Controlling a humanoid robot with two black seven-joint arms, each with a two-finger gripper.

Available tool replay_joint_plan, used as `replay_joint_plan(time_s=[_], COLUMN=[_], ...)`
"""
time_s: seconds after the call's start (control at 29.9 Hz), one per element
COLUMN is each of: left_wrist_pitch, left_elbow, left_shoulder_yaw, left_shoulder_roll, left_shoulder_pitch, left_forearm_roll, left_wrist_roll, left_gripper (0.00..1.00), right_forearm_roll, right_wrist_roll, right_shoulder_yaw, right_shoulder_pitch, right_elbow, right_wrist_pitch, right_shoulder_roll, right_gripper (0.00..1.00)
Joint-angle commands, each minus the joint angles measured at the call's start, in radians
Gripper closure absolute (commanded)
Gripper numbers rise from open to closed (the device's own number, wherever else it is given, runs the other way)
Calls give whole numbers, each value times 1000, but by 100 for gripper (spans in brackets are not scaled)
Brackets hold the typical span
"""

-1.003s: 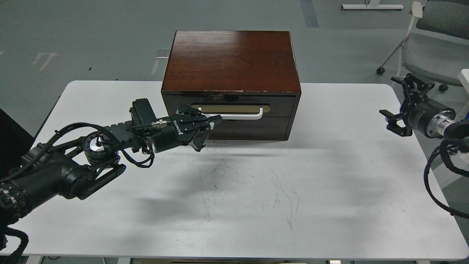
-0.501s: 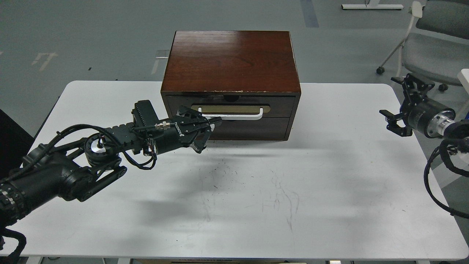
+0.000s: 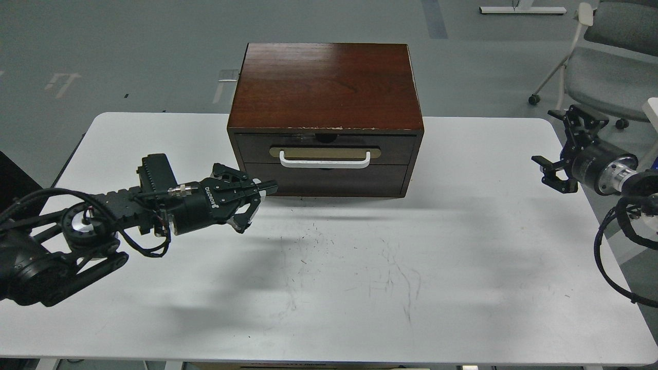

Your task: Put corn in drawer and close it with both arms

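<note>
The dark wooden cabinet stands at the back middle of the white table. Its top drawer, with the white bar handle on a tan plate, sits flush with the cabinet's front. No corn shows anywhere; it is hidden or out of view. My left gripper is closed and empty, held well above the table just in front of the cabinet's front left corner and apart from it. My right gripper is open and empty, held above the table's right edge, far from the cabinet.
A plain handleless drawer front lies below the top drawer. A grey office chair stands on the floor beyond the table's back right corner. Faint scuff marks cover the table's middle.
My left gripper has drawn back left from the left end of the drawer's handle, which now shows whole. The right arm has barely moved.
</note>
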Motion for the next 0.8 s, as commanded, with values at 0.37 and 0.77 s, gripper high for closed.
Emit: replay_joint_plan(time_s=[0.37,0.77], left_wrist_pitch=[40,-173], left_elbow=[-32,152], left_shoulder_yaw=[-35,-207], left_shoulder_roll=[168,10], left_shoulder_pitch=[-23,-57], left_forearm_roll=[-716,-1236], left_wrist_roll=[0,0], left_gripper=[96,100], right_forearm_roll=[0,-2], right_wrist_roll=[0,5], right_shoulder_yaw=[12,13], right_shoulder_pitch=[38,100], right_elbow=[0,-2], right_wrist_pitch=[0,-2], right_shoulder_roll=[-2,11], right_gripper=[0,0])
